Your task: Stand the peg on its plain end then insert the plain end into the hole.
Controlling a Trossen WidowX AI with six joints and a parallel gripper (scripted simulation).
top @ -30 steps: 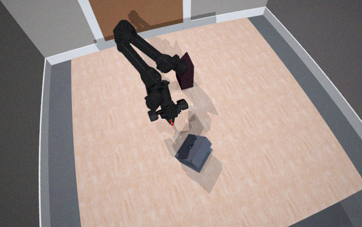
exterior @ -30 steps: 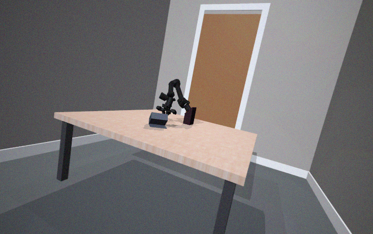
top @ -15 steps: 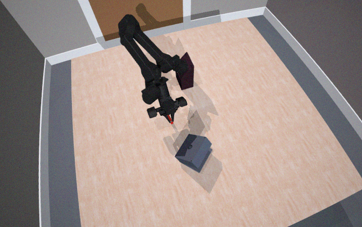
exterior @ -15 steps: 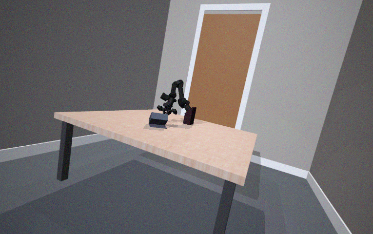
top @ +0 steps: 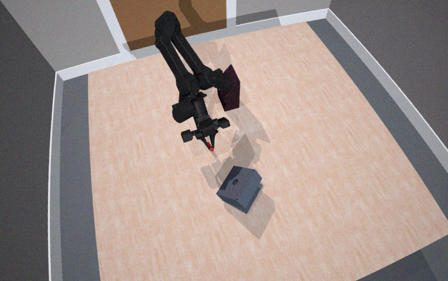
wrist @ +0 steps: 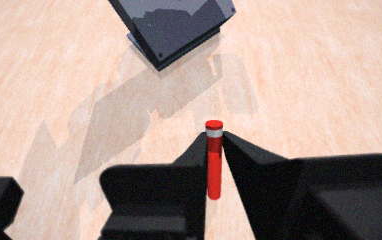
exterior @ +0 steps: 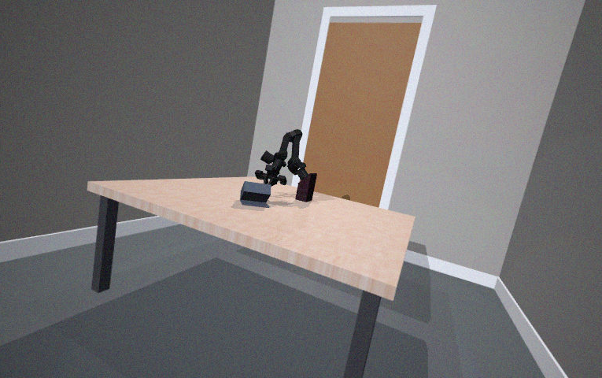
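The red peg [top: 211, 149] [wrist: 214, 170] is between the fingertips, with its white-banded end up at the tips and its plain end pointing down and back under the gripper. My gripper [top: 211, 147] [wrist: 213, 136] is shut on the peg near the band. The peg appears held above the table; how high its plain end is cannot be told. The blue-grey sloped panel [top: 245, 188] [exterior: 256, 192] [wrist: 179, 35] stands beyond the fingertips. Its hole [top: 235, 181] shows in the top view and is out of the wrist view. In the exterior view the panel's block hides the fingertips and peg.
A dark maroon block [top: 232, 90] [exterior: 305, 187] stands upright beside the arm's base. The wooden table [top: 156, 208] [exterior: 332, 234] carries the arm, the panel and this block. Shadows of the arm fall across the table and partly over the panel's face.
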